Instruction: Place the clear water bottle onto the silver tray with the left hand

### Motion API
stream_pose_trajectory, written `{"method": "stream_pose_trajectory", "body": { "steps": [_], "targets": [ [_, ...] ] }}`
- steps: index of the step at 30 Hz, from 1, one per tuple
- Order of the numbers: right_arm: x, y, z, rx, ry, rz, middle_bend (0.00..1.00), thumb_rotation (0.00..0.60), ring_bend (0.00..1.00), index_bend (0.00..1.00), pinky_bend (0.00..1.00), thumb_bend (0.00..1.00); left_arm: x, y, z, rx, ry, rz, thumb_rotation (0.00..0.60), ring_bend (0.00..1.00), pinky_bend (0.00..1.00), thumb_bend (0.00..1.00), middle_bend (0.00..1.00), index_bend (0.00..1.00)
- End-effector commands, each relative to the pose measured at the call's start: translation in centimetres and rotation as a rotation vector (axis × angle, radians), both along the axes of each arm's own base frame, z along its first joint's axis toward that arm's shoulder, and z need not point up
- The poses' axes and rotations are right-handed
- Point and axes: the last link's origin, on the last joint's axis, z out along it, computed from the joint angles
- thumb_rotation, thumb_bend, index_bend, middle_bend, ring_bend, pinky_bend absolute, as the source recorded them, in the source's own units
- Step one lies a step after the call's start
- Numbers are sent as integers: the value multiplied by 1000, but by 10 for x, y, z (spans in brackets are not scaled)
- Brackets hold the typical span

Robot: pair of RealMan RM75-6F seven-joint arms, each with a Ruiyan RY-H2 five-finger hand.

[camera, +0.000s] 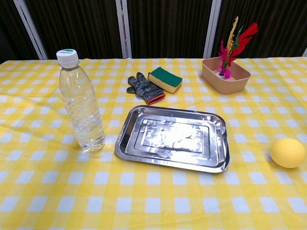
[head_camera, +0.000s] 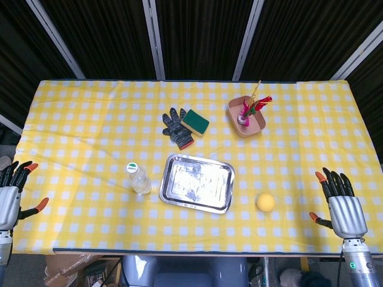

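Note:
The clear water bottle (head_camera: 138, 178) (camera: 81, 102) stands upright with a white cap, just left of the silver tray (head_camera: 197, 183) (camera: 173, 138). The tray lies bare in the middle of the yellow checked table. My left hand (head_camera: 12, 192) hovers at the table's left front edge, fingers spread, holding nothing, well left of the bottle. At the right front edge my right hand (head_camera: 342, 202) is also spread and holds nothing. Neither hand shows in the chest view.
A yellow ball (head_camera: 266, 202) (camera: 288, 152) lies right of the tray. Behind the tray are a dark knit glove (head_camera: 178, 129) (camera: 146, 88), a green sponge (head_camera: 195, 122) (camera: 165, 79) and a tan box with feathers (head_camera: 246, 116) (camera: 225, 74).

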Motion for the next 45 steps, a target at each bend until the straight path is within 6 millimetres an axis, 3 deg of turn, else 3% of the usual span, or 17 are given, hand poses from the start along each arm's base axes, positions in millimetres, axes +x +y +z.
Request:
{"method": "stream_pose_trajectory", "body": {
  "steps": [1, 27, 31, 36, 40, 45],
  "targets": [
    [0, 1, 1, -1, 0, 0, 0, 600, 0, 81, 0, 49, 0, 0, 0, -2, 1, 1, 600, 0, 0, 267, 96, 147],
    [-1, 4, 3, 6, -5, -3, 0, 600, 0, 81, 0, 49, 5, 4, -12, -42, -14, 8, 600, 0, 0, 267, 96, 147],
    [1, 5, 1, 14, -5, 3, 0, 600, 0, 81, 0, 50, 29, 21, -34, -71, -246, -34, 600, 0, 0, 265, 96, 147],
    [1, 4, 2, 12, -8, 5, 0, 600, 0, 81, 0, 49, 57, 36, -59, -268, -552, -7, 600, 0, 0, 258, 89, 147],
    [-1, 4, 3, 8, -13, -2, 0, 600, 0, 81, 0, 50, 79, 47, -82, -387, -577, -25, 600, 0, 0, 248, 80, 147],
    [-1, 4, 4, 7, -18, 0, 0, 600, 0, 81, 0, 49, 91, 49, -98, -422, -585, -31, 600, 0, 0, 223, 75, 145]
  ]
}}
